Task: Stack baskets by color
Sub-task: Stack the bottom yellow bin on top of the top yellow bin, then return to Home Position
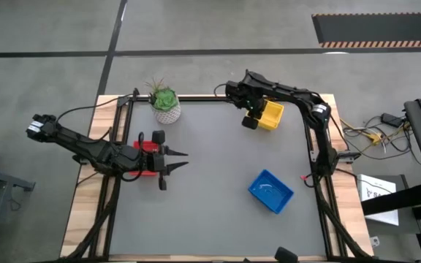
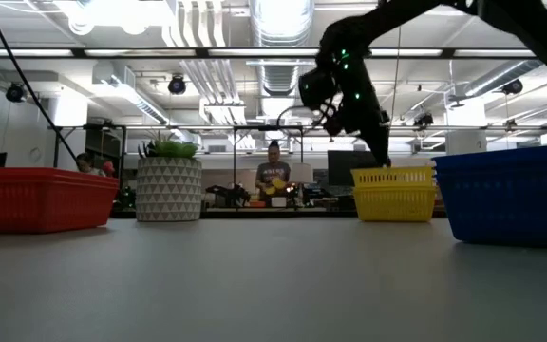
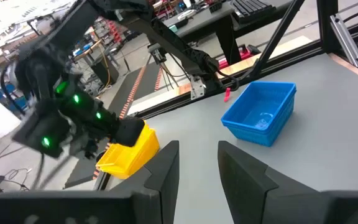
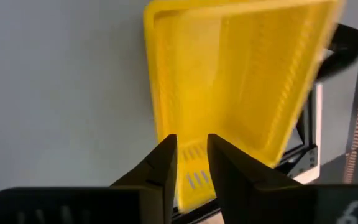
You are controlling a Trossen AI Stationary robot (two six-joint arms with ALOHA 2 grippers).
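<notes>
Running this remotely, quick status. Right gripper (image 1: pixel 251 121) is up at the far right part of the table, sitting right at the near-left edge of the yellow basket (image 1: pixel 271 115). In the right wrist view the fingers (image 4: pixel 160 168) are only a narrow gap apart, and that gap sits over the basket's short rim (image 4: pixel 194 177), but I can't tell whether they're pinching the rim or already off it. The rest of the yellow one stretches straight out ahead of the claw. In the low view the yellow basket (image 2: pixel 393 193) sits flat on the tabletop w/ the right arm (image 2: pixel 349 85) coming down onto its left end.

Left gripper (image 1: pixel 175 161) is on the left side of the table, fingers (image 3: pixel 166 174) spread moderately, nothing between them. The red basket (image 1: pixel 146 155) is right behind that claw, mostly tucked under the left arm, so I only see bits of it from above. The low view shows the red one (image 2: pixel 41 199) resting flat at the far left.

The blue basket (image 1: pixel 271 191) is well apart from both claws, toward the near right of the mat, turned at an angle; from the left wrist cam it's out ahead and off to the side (image 3: pixel 261 112), empty inside afaict.

The potted plant (image 1: pixel 165 102) stands at the far edge, beyond the left claw. A person (image 2: pixel 273 176) is in the room behind the table.
</notes>
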